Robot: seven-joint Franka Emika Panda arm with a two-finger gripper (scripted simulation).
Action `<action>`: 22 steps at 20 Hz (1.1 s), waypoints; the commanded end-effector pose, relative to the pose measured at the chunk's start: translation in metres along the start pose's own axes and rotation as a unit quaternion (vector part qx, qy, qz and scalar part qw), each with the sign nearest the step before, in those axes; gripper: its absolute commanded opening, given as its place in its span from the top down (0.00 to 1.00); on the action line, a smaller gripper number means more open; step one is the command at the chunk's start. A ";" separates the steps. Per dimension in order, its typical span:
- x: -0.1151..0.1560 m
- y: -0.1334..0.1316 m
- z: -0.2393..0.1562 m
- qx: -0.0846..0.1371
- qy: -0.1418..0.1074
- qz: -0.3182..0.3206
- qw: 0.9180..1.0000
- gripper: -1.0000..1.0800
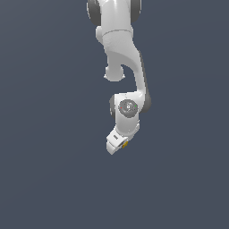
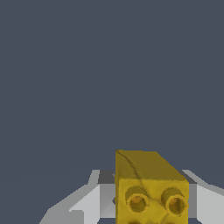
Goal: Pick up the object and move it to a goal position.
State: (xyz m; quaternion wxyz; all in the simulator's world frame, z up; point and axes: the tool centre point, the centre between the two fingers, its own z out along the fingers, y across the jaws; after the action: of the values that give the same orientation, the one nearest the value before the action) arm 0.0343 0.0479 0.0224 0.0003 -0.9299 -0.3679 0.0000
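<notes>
In the exterior view we see the white Panda arm (image 1: 120, 49) reaching down from the top edge of the picture, its links folding toward the middle, with the wrist joint turned to face us and the gripper (image 1: 117, 144) hanging below it, tilted toward the exterior view's left. We find the object, a yellow block (image 1: 125, 144), as a small speck at the gripper's tip, on its side toward the exterior view's right. In the wrist view the yellow block (image 2: 151, 188) fills the space between the two pale grey fingers (image 2: 87, 201), one on each side of it; its face toward the camera carries two round, ringed studs with darker centres. The block reads as longer than wide, its long axis running away from the camera, and one edge sits slightly skewed against the fingers. We take the gripper to be closed on the block, holding it. Behind everything we see only a flat, uniform slate-blue ground; we cannot tell a tabletop from the background, nor whether the block touches any surface.
</notes>
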 end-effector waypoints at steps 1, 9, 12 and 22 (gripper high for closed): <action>-0.001 0.001 0.000 0.000 0.000 0.001 1.000 1.00; -0.010 0.010 -0.019 0.000 0.000 0.001 1.000 1.00; -0.018 0.019 -0.037 0.000 0.000 0.001 1.000 1.00; -0.058 0.066 -0.132 0.000 0.000 0.000 1.000 1.00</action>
State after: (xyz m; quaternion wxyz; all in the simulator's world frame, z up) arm 0.0369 -0.0297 0.1378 0.0002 -0.9300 -0.3675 0.0003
